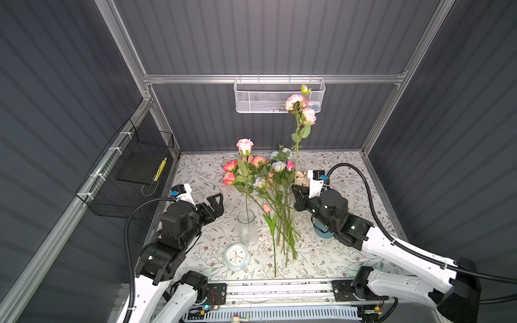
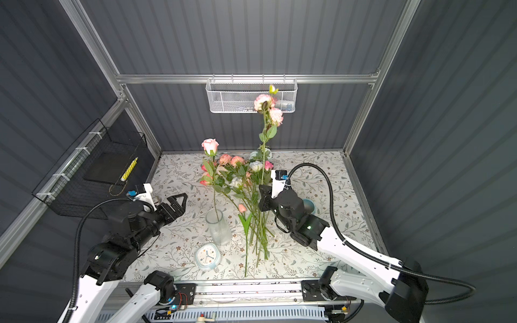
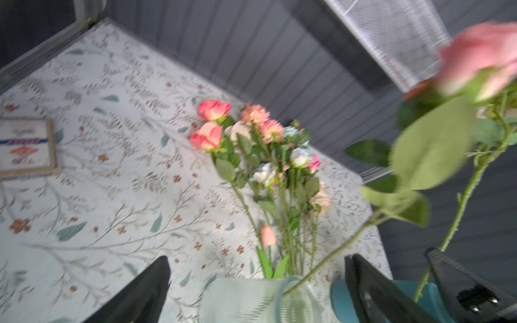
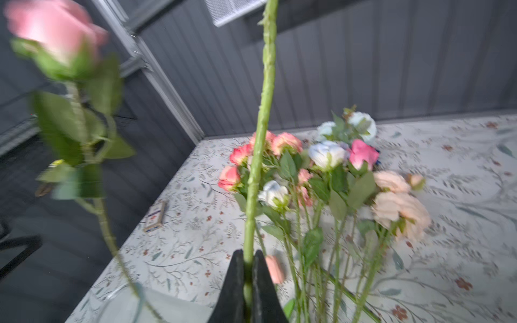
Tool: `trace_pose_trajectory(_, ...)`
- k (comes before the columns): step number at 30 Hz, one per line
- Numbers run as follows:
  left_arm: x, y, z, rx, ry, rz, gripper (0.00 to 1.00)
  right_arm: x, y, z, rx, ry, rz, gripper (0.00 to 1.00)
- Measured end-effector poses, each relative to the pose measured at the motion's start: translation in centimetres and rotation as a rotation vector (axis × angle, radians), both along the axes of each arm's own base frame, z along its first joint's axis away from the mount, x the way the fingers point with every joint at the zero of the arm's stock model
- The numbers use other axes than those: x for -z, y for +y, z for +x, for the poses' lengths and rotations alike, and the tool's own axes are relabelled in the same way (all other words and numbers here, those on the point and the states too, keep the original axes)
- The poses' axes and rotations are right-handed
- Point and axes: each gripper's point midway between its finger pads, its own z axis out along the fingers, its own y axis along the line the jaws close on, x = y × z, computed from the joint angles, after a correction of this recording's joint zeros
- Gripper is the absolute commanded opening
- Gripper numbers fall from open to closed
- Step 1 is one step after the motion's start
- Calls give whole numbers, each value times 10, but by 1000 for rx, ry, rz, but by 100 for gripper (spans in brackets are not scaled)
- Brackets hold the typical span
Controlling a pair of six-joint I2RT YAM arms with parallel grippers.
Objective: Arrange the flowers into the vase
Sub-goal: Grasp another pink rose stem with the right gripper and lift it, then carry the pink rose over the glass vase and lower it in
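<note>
Right of the vase (image 1: pixel 247 228), the right gripper (image 1: pixel 296 193) is clamped narrow on the lower stem of the held flower (image 1: pixel 297 151). The flower's long axis stands near upright, blooms uppermost, heads well above the vase. It bears two ruffled pale pink blooms with darker edges, a yellow-green bud at the tip, and green leaves on a knobbed stem.

In the vase, one pink rose (image 1: pixel 244 146) stands upright. The other flowers (image 1: pixel 268 181) lie on the tablecloth (image 1: pixel 349 218) just right of the vase, heads behind it, in coral, pink, cream and pale blue.

Left of the vase, the left gripper (image 1: pixel 216 205) hangs with jaws wide, holding nothing.
</note>
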Motion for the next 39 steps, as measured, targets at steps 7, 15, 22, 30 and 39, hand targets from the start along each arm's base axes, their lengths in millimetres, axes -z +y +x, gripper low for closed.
trace_pose_trajectory(7,-94,-27,-28,216,-320,-102,89,-83,60,-70,-305,-242,0,0)
trace_pose_trajectory(15,-142,-65,-41,461,-463,-156,80,-121,123,-116,-547,-325,20,0)
trace_pose_trajectory(22,-150,-81,-47,568,-485,-185,62,-89,160,-132,-667,-275,-34,0)
trace_pose_trajectory(30,-155,-85,-49,600,-496,-197,9,-91,168,-135,-699,-265,-41,0)
trace_pose_trajectory(39,-172,-75,-42,522,-504,-138,0,-93,156,-129,-645,-274,-46,52)
